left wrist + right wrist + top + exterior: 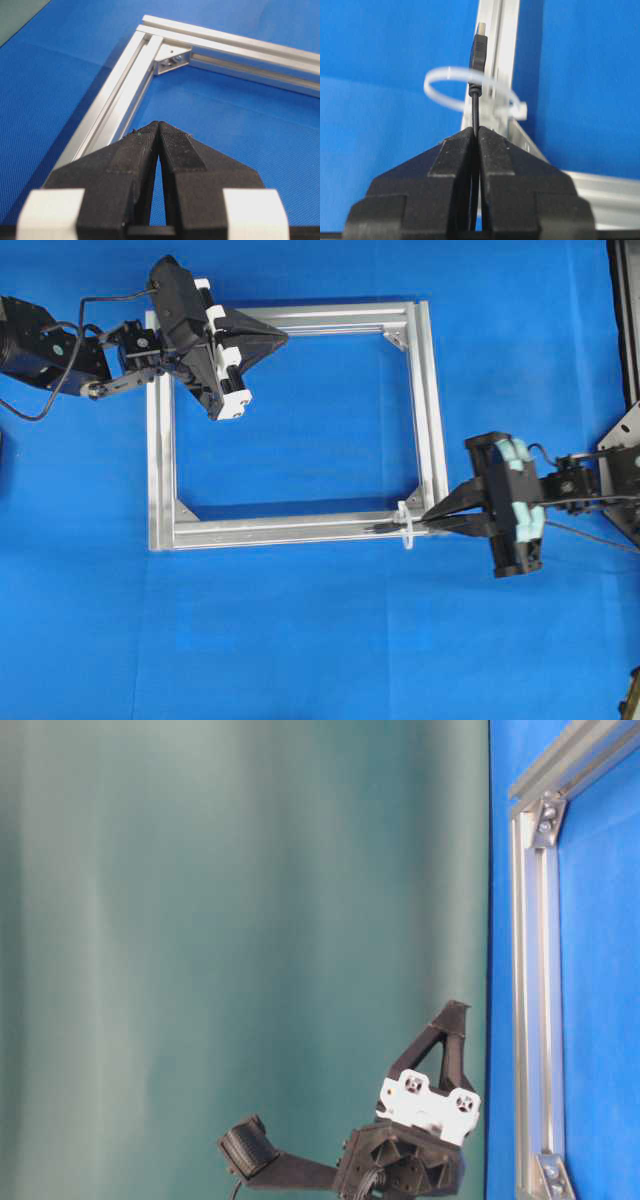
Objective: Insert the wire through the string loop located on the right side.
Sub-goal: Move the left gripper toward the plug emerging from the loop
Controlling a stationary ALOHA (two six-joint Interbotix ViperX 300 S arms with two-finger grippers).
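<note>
Black wire (475, 107) is pinched between the right gripper's (476, 131) fingers (452, 150), its plug tip poking through the white string loop (445, 95) on the aluminium frame's (300, 530) near rail. Over the frame's far rail, the left gripper's (158, 125) fingers are pressed together, empty, above the blue counter (300, 640).

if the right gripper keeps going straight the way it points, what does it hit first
Probably the string loop: the right gripper, shut on the wire, points straight at it, plug already through. Depth is unclear.
</note>
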